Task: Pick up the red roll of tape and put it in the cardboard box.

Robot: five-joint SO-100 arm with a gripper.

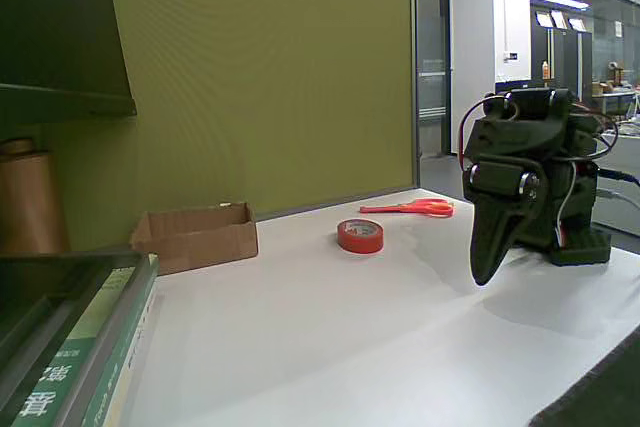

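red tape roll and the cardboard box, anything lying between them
Nothing: in the fixed view the stretch of white table between the red tape roll and the cardboard box is bare. The scissors lie beyond the roll, on its other side.

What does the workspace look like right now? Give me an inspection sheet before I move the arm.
Surface: white table, bare in the middle.
Job's things: red tape roll lying flat, untouched; cardboard box to its left in the fixed view, open top, contents hidden.
Clutter: scissors behind the roll; books at the near left edge; brown paper roll far left.
Grippers: gripper pointing down right of the roll, apart from it; jaws look closed, not certain.
Cables: wires looped on the arm.
Surroundings: green wall, office corridor behind.
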